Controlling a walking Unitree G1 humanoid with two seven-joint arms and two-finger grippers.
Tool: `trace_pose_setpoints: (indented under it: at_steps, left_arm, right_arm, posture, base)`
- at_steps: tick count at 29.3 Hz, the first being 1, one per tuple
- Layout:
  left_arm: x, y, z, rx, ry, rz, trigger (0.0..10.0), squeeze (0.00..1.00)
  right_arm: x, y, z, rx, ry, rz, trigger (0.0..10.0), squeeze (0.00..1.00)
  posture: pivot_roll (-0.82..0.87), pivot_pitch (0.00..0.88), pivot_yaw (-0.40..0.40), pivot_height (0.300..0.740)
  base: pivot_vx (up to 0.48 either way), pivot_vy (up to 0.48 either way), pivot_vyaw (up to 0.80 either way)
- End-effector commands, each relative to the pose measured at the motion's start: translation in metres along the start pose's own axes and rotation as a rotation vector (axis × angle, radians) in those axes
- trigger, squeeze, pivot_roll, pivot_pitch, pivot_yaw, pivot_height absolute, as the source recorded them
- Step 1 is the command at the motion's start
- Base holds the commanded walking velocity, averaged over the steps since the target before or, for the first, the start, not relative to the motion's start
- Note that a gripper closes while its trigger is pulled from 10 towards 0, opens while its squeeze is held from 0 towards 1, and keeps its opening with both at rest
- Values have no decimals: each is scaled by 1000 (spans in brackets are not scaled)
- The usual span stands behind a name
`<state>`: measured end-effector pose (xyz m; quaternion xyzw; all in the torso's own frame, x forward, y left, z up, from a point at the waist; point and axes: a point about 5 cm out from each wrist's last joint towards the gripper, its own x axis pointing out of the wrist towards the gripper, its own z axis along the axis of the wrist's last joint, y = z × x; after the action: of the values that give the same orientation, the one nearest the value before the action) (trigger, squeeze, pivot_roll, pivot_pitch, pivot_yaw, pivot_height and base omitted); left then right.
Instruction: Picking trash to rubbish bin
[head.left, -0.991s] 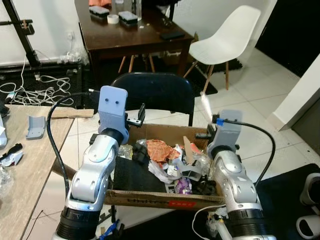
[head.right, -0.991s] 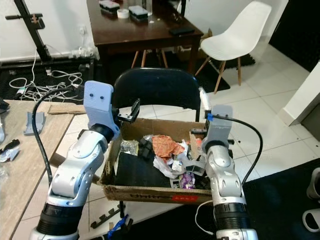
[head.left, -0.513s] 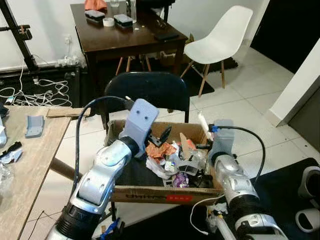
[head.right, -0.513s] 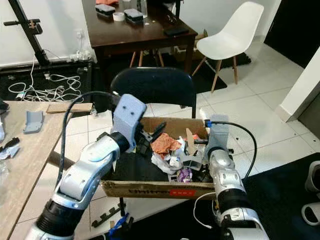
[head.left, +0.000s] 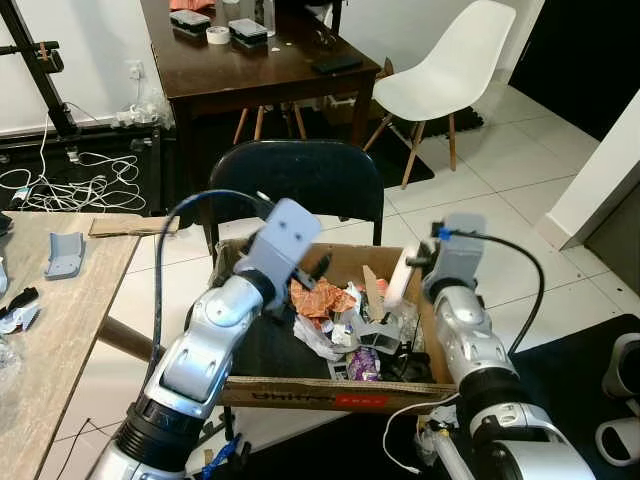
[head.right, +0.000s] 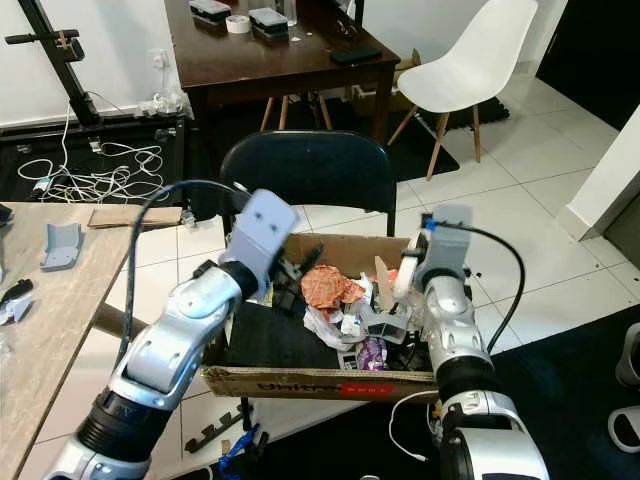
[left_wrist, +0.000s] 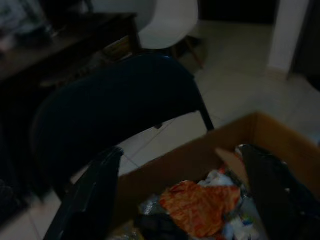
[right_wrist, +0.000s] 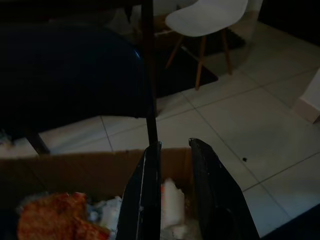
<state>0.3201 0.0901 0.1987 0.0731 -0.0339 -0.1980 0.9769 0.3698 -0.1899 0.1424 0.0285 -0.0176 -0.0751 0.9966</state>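
1. White trash (right_wrist: 171, 202) drops from the open right gripper (right_wrist: 175, 190), above the box's (head.left: 330, 393) right end.
2. Left gripper (left_wrist: 180, 200) hangs spread wide over orange wrapper (left_wrist: 199, 206) inside.
3. Black chair (head.left: 295, 180) just behind.

head views bright, evenly lit, arms slightly motion-blurred; wrist views dim, underexposed, soft focus.

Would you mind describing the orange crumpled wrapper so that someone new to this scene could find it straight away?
Start at the black chair in front of the dark wooden table; a cardboard box of trash rests on its seat. The orange wrapper lies near the box's back wall, just ahead of the left gripper. It is the only bright orange, crumpled piece among white and grey scraps.
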Motion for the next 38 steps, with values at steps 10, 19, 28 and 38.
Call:
trace_pose_setpoints:
  at_steps: [10, 19, 28, 38]
  left_arm:
    - [-22, 38, 9, -183, -138, 304, 10000, 0]
    - [-29, 34, 12, -180, -147, 304, 10000, 0]
    - [-34, 30, 16, -157, -161, 277, 10000, 0]
    - [-33, 27, 18, -156, -158, 259, 10000, 0]
  right_arm:
    - [-21, 23, 64, 135, -315, -3, 10000, 0]
    - [-39, 58, 70, 116, -342, 284, 10000, 0]
    - [-46, 73, 65, 121, -290, 373, 10000, 0]
    - [-52, 73, 60, 131, -257, 378, 10000, 0]
  posture:
    - [137, 73, -11, 740]
    - [143, 71, -40, 740]
    - [167, 75, -54, 740]
    - [163, 84, -38, 740]
  base:
    - [0, 0, 0]
    - [0, 0, 0]
    - [0, 0, 0]
    - [0, 0, 0]
